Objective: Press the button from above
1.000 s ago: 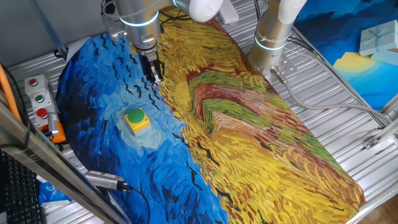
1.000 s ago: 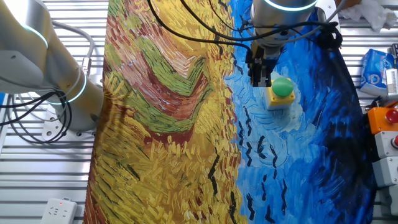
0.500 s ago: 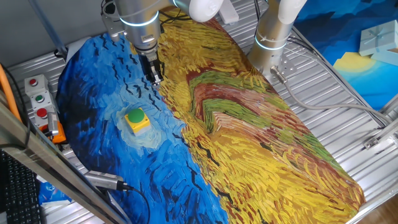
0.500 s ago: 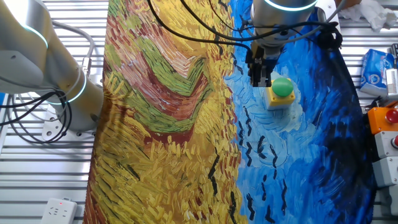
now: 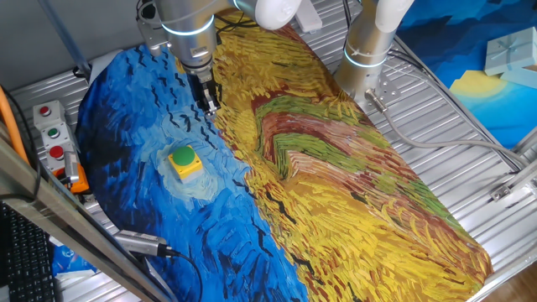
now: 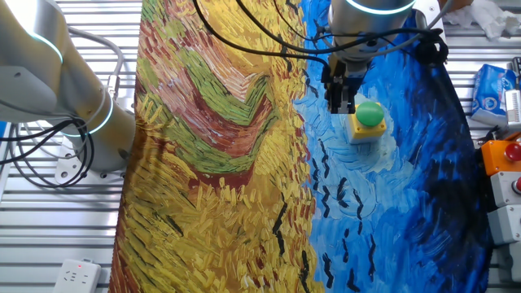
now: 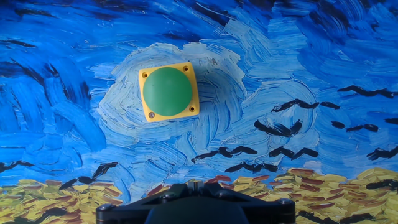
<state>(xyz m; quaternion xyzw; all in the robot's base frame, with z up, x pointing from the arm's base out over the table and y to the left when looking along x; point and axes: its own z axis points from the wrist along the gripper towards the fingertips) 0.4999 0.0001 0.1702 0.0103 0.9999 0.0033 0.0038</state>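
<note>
The button (image 5: 185, 159) is a green dome on a small square yellow base, standing on the blue part of the painted cloth (image 5: 336, 176). It also shows in the other fixed view (image 6: 370, 115) and in the hand view (image 7: 166, 92), upper left of centre. My gripper (image 5: 207, 102) hangs above the cloth, off to one side of the button and higher than it, not touching it. In the other fixed view the gripper (image 6: 339, 104) is just left of the button. In the hand view the fingertips (image 7: 196, 185) meet at the bottom edge, shut and empty.
A grey control box (image 5: 52, 138) with small red and green buttons sits at the table's left edge, and also shows in the other fixed view (image 6: 506, 183). A second arm's base (image 5: 365, 59) stands at the cloth's far side. A blue packet (image 6: 491, 89) and a white power strip (image 6: 73, 277) lie off the cloth.
</note>
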